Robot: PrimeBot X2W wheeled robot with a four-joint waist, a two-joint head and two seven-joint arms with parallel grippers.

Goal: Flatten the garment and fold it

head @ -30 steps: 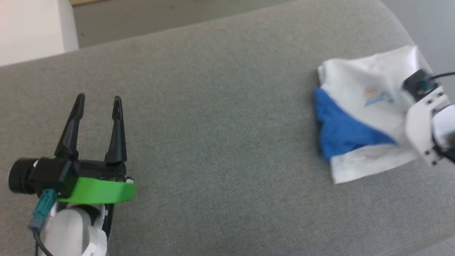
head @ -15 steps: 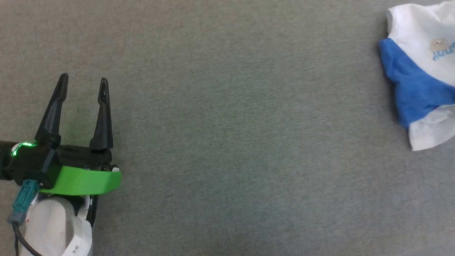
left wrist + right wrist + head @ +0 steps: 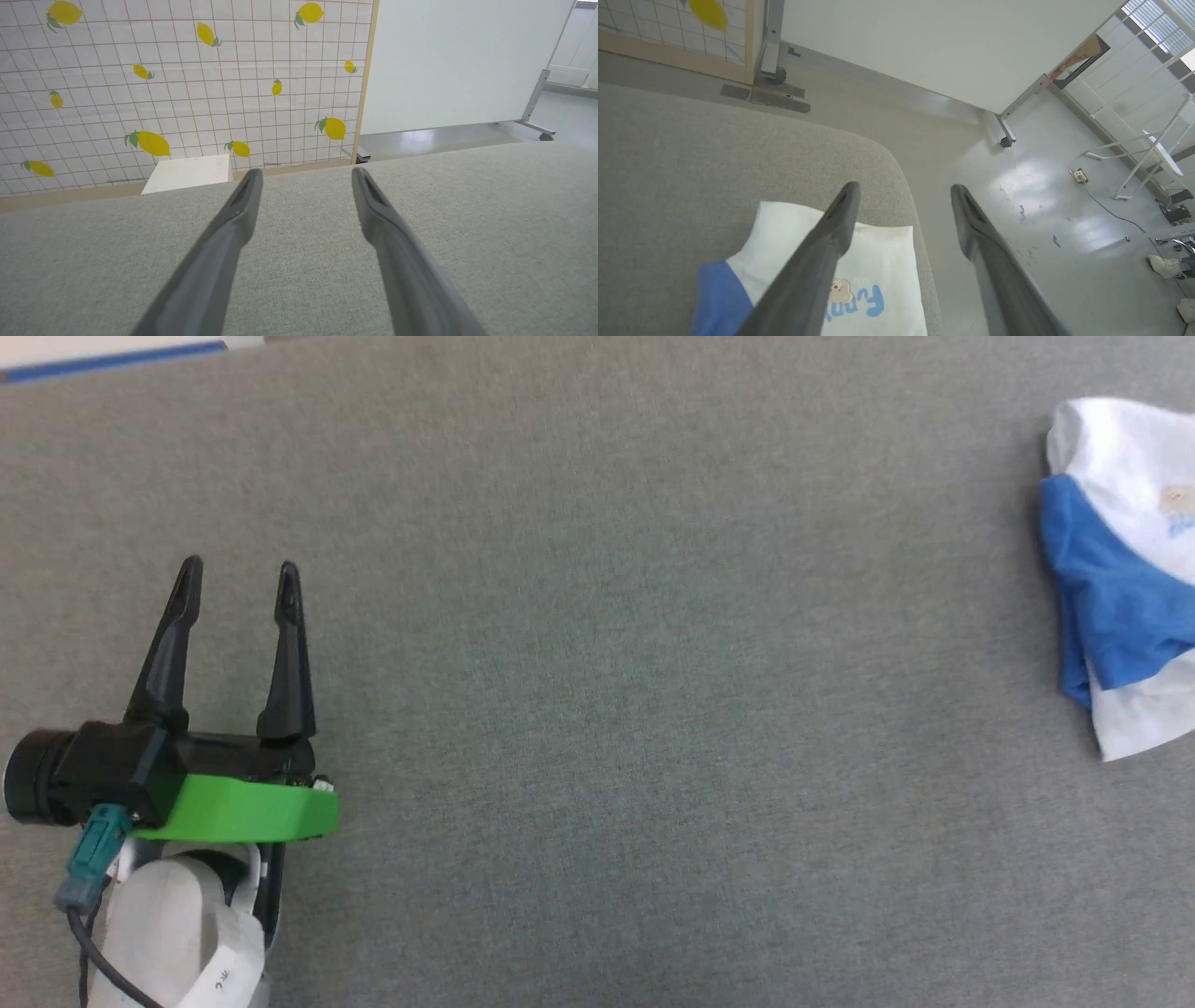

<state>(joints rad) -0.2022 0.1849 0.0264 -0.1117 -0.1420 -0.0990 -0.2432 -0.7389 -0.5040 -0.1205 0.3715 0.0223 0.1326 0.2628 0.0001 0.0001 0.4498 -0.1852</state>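
Note:
The garment (image 3: 1125, 569), white with a blue sleeve across it and a small blue print, lies folded into a compact bundle at the far right of the grey padded surface (image 3: 607, 709). In the right wrist view the garment (image 3: 878, 266) sits near the surface's rounded corner, its "Funny" print and bear face facing up. My right gripper (image 3: 903, 191) hovers above it, open, with nothing between its fingers. My left gripper (image 3: 238, 579) stands open over bare surface at the lower left, far from the garment; the left gripper (image 3: 306, 175) is also empty in its own wrist view.
The surface's right edge (image 3: 920, 242) drops to a shiny grey floor (image 3: 1041, 200). Beyond the far edge stand a lemon-print grid screen (image 3: 187, 84), a white panel (image 3: 467, 60) on a metal foot, and a small white box (image 3: 189, 172).
My right gripper has opened and lifted off the garment, which now lies free. The head camera has swung left, pushing the garment to the view's right edge. The left gripper stayed open.

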